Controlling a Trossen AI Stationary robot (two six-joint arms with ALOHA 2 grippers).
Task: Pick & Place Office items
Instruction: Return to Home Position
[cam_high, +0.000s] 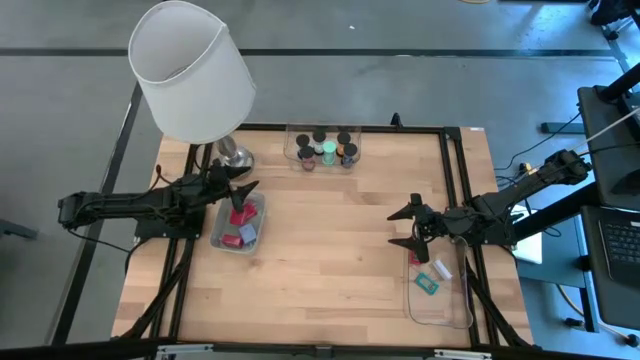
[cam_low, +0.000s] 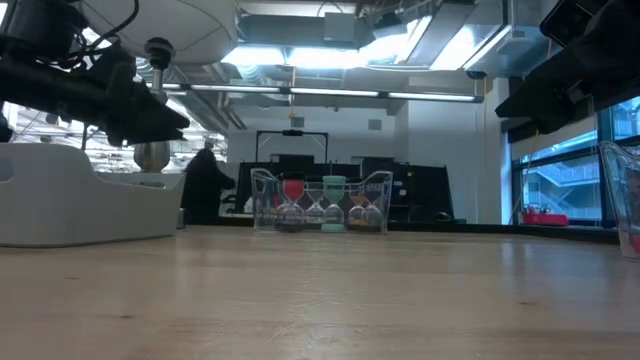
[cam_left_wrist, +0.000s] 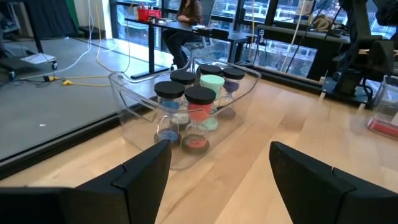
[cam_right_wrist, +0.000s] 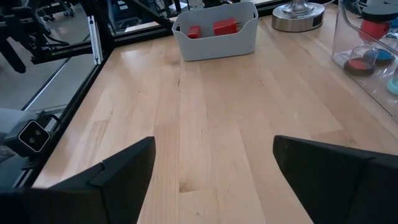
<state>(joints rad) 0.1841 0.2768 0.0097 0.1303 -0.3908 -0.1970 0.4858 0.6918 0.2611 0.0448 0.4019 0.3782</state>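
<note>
Several dark-topped round pieces with coloured sand, one with a teal top (cam_left_wrist: 212, 84), stand in a clear tray (cam_high: 296, 135) at the table's far middle. My left gripper (cam_high: 243, 180) hovers open above the far end of a pale bin (cam_high: 222, 238) that holds red blocks (cam_high: 240, 215). It points toward the clear tray (cam_left_wrist: 143, 99), with nothing between its fingers. My right gripper (cam_high: 395, 228) is open over bare wood at the right and holds nothing. Just behind it, a teal clip lies in a clear tray (cam_high: 440, 312).
A big white-shaded lamp (cam_high: 190, 70) stands on a metal base (cam_high: 235, 157) at the far left, close beside my left arm. A black frame (cam_high: 455, 200) rims the table. The wood between the two grippers (cam_high: 320, 250) lies bare. A person (cam_left_wrist: 186, 18) sits in the room beyond.
</note>
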